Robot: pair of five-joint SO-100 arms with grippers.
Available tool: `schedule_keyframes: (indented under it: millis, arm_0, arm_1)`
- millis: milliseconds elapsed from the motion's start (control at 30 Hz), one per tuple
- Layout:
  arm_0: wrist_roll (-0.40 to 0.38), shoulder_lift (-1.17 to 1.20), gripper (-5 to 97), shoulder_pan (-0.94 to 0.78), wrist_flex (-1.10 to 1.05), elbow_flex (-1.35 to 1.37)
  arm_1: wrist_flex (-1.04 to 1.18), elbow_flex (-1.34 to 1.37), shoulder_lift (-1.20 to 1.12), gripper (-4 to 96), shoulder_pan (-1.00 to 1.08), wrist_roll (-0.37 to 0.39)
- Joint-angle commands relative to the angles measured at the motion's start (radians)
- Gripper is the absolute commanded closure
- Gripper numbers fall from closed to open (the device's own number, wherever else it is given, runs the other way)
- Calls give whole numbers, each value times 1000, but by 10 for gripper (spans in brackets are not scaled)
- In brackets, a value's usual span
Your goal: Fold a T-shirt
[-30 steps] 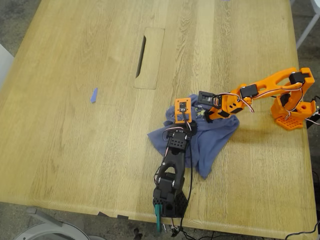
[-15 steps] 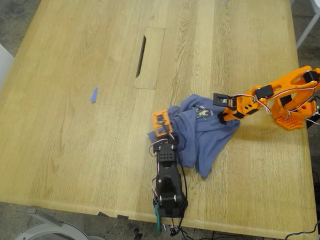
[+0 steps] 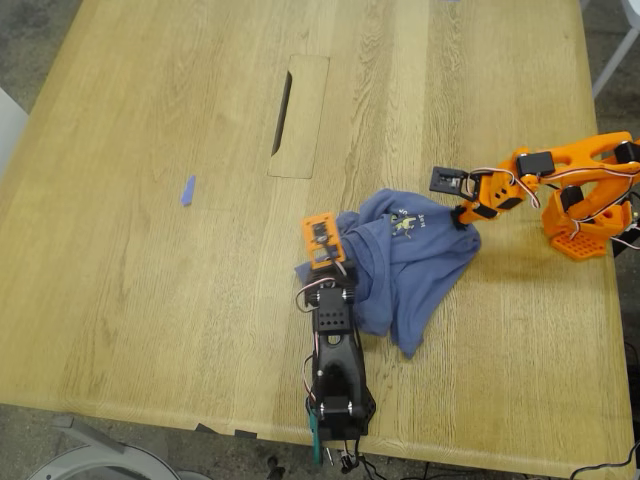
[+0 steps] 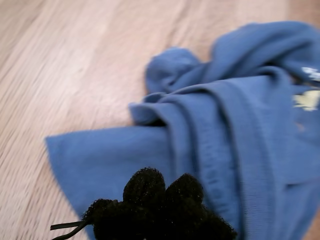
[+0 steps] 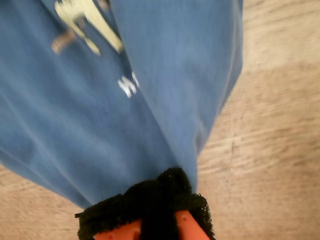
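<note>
Small white lettering on the T-shirt [image 5: 150,100] chest beside its print, too blurred to read

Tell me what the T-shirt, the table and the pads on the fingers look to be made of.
T-shirt: soft matte knit, probably cotton jersey; it drapes in limp folds, with stitched hems.
Table: light wood or wood veneer, satin finish; long grain lines show.
Pads on the fingers: fuzzy black foam or felt, judging by the rough, light-absorbing surface.
</note>
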Motion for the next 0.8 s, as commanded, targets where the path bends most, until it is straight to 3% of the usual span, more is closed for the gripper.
schedule_keyframes:
  millis: [0,400,767]
  arm_0:
    - [11,11,917,97,-14,-127]
    - [-11,-115,918,186,-580,64]
    - [-17,-137,918,193,-758,216]
  arm_1:
    - [-9,-135,-49,913,-6,-14]
    - [-388,-304,-351,913,-23,-55]
    - [-541,-364,-451,913,-28,-81]
